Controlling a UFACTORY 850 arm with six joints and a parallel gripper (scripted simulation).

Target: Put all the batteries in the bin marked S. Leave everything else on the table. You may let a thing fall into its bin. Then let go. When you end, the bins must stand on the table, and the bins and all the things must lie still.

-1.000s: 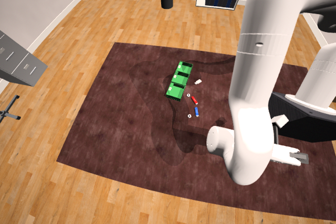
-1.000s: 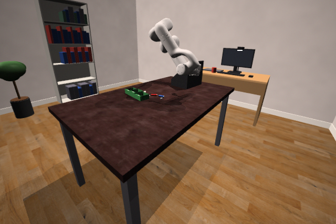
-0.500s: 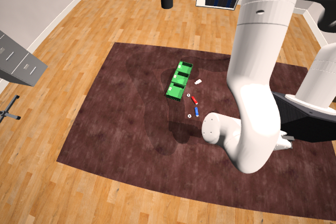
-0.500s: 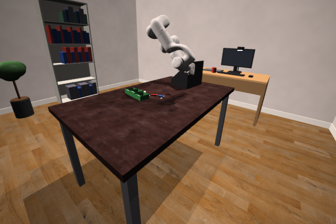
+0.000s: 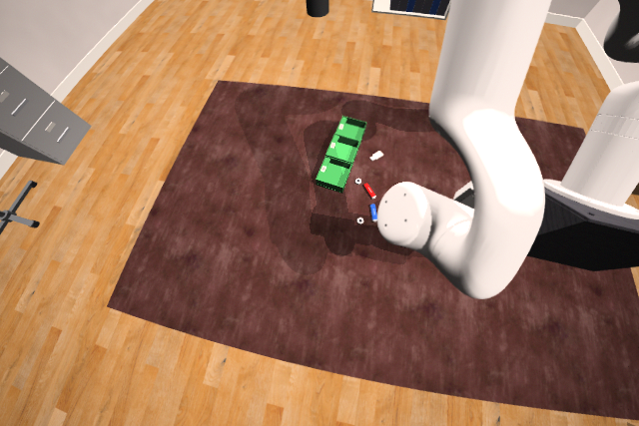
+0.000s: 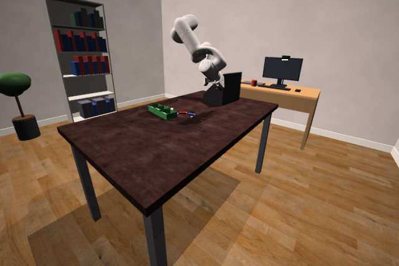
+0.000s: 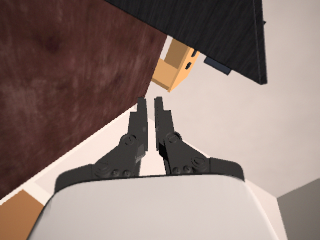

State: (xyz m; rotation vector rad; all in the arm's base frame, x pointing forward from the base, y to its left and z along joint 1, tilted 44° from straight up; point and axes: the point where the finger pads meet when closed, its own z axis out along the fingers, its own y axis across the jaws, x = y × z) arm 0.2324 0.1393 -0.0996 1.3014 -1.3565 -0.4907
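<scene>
A green row of three bins (image 5: 340, 153) stands on the dark table; it also shows in the exterior view (image 6: 162, 111). I cannot read the bin labels. A red battery (image 5: 369, 190) and a blue battery (image 5: 373, 212) lie on the table just right of the bins' near end; both show in the exterior view as a red one (image 6: 182, 113) and a blue one (image 6: 191, 114). My gripper (image 7: 150, 108) is shut and empty, held in the air near the arm's base and pointing past the table's edge. The arm hides it in the overhead view.
Two small white nuts (image 5: 357, 181) (image 5: 359, 219) and a white block (image 5: 376, 155) lie by the batteries. The black robot base (image 6: 222, 89) stands at the table's far side. A desk with a monitor (image 6: 282, 68) stands beyond.
</scene>
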